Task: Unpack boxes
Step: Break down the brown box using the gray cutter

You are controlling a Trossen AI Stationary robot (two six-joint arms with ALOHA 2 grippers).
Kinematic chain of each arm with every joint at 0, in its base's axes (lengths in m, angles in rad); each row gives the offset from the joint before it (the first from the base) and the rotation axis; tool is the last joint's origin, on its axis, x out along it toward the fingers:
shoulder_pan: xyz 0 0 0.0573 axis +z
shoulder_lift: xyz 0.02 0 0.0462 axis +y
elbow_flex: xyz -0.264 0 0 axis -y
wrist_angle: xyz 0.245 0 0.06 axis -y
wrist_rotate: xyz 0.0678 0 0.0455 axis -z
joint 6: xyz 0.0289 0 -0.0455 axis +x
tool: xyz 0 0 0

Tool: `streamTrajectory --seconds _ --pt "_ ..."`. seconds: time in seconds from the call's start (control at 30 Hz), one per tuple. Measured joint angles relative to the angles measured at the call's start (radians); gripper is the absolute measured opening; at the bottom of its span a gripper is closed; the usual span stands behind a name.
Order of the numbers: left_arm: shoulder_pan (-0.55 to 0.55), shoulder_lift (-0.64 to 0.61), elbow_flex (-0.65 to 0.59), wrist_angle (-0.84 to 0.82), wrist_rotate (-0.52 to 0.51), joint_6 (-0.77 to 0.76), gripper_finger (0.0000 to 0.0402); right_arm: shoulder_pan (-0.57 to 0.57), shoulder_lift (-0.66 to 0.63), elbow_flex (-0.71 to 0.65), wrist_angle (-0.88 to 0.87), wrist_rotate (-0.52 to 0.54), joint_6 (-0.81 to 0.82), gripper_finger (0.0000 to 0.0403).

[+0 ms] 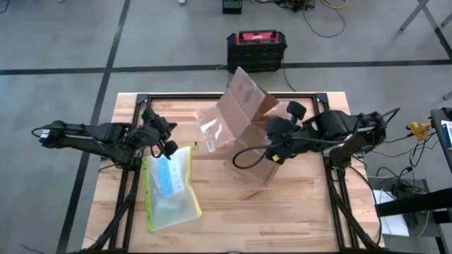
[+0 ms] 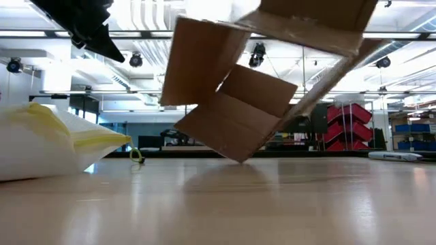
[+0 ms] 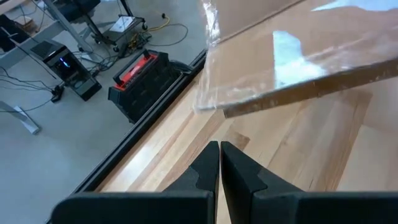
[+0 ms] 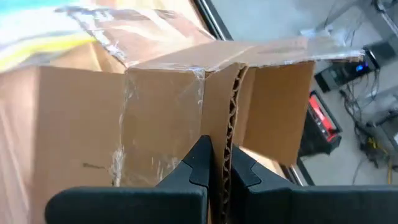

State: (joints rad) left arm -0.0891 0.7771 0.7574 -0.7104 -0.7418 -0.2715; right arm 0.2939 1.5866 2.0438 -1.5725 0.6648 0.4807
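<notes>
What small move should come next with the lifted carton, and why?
Probably set the carton down on the table: the right gripper pinches its wall, holding it tilted aloft, flaps open, while the pouch already lies out by the shut left gripper.

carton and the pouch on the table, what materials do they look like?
Carton: corrugated cardboard, matte brown; the fluted edge shows in the right wrist view, with shiny clear tape strips on the seams. Pouch: apparently soft clear plastic film, glossy and see-through, with a yellow-green edge.
</notes>
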Motion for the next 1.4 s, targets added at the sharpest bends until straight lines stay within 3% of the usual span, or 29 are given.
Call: streamTrajectory --seconds 0.27,0.57,0.87,1.1,1.2,1.4 --pt "0.000 0.037 -0.001 0.020 0.043 0.000 0.0000 0.003 -0.003 -0.183 0.029 -0.058 0.072 0.0000" --pt "0.000 0.043 -0.001 0.181 0.353 0.110 0.0000 0.001 -0.001 -0.501 0.245 -0.140 0.033 0.0000" --pt "0.000 0.075 -0.001 0.206 0.365 0.107 0.0000 -0.052 -0.001 -0.736 0.292 -0.148 0.037 0.0000" --pt "0.000 0.137 -0.001 0.227 0.365 0.115 0.0000 -0.118 -0.001 -0.843 0.504 -0.143 -0.097 0.0000" --pt "0.000 0.143 -0.001 0.280 0.392 0.132 0.0000 -0.157 -0.001 -0.851 0.552 -0.198 -0.134 0.0008" --pt "0.000 0.095 -0.001 0.370 0.478 0.200 0.0000 -0.198 -0.007 -0.834 0.563 -0.261 -0.206 0.0077"
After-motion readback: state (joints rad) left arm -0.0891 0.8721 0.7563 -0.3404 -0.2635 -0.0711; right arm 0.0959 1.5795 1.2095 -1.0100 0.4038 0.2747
